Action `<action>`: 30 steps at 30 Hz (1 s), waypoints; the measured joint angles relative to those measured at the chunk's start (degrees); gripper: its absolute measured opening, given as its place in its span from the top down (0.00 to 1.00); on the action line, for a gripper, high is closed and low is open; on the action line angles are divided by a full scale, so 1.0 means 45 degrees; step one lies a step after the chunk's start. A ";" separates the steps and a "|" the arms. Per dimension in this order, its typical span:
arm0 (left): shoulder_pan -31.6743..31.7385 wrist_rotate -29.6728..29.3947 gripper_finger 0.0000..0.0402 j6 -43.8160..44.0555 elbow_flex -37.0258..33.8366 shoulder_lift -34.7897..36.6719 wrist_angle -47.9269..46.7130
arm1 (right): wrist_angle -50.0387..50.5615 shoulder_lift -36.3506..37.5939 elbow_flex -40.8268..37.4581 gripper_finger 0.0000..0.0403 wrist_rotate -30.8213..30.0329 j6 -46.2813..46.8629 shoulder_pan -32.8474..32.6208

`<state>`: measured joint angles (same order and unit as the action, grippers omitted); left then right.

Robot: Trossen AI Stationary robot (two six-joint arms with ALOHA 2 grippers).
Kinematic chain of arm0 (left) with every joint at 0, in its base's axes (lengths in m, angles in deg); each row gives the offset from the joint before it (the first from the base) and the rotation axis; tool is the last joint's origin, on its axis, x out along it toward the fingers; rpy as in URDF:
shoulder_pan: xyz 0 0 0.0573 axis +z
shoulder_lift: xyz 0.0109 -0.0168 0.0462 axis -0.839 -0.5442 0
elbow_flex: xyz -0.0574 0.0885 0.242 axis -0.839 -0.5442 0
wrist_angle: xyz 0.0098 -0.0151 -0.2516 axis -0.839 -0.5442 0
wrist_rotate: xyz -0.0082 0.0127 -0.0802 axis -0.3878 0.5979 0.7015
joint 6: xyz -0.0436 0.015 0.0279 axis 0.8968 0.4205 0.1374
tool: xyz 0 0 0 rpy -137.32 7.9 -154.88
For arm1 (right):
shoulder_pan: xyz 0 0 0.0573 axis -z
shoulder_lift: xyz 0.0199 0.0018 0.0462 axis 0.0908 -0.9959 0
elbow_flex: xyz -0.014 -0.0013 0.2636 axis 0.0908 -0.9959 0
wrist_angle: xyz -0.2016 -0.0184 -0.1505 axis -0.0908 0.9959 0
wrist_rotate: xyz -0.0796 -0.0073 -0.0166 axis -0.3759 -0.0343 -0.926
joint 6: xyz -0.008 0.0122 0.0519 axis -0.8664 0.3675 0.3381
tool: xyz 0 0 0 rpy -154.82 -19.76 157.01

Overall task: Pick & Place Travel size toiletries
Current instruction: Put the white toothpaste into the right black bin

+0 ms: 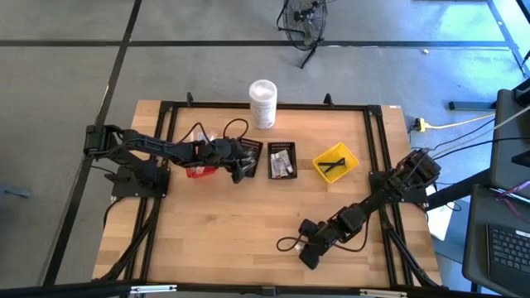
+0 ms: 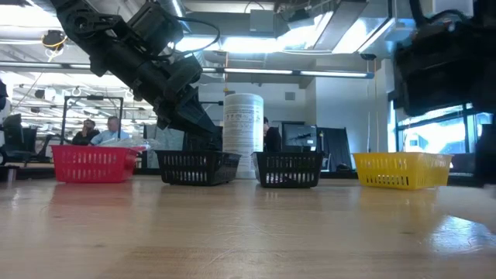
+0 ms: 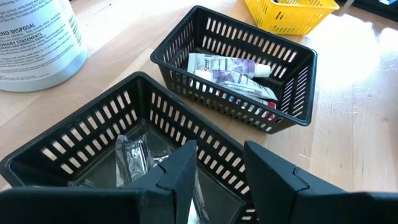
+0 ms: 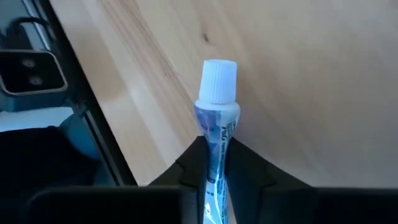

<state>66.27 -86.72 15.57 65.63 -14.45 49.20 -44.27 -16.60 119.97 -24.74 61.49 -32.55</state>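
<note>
The right gripper (image 4: pixel 214 163) clamps a small white-capped tube (image 4: pixel 215 112) above the surface (image 4: pixel 298 74); the left gripper (image 3: pixel 217 168) hangs parted over a black bin (image 3: pixel 81 143).

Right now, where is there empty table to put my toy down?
Bare wood lies along the near edge, between the bins and the right gripper. It's crowded at the far side: red bin, black bins, yellow bin, canister, left gripper.

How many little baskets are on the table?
4, in a row toward the far side: a red basket at the left, two black baskets in the middle, and a yellow basket at the right. None seem hidden.
</note>
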 joint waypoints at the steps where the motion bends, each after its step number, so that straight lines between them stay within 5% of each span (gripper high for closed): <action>1: 0.0000 0.0000 0.68 0.0000 0.0000 0.0000 0.0000 | -0.0185 -0.0012 -0.0009 0.88 -0.0042 -0.0218 0.0087; 11: -0.0211 0.0000 0.68 0.0004 0.0000 0.0000 0.0005 | -0.0480 0.0177 -0.0014 0.88 -0.0125 -0.2590 0.1730; 19: -0.0316 0.0000 0.68 0.0000 0.0000 0.0000 0.0005 | -0.0156 0.1985 -0.0014 0.88 -0.0263 -0.5985 0.3842; 30: -0.0310 0.0004 0.68 0.0000 0.0000 0.0000 0.0006 | 0.1369 0.3890 0.0000 0.88 -0.2785 -1.0104 0.7856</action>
<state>64.87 -86.70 15.57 65.63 -14.45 49.23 -38.11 0.91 119.97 -37.27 16.02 2.80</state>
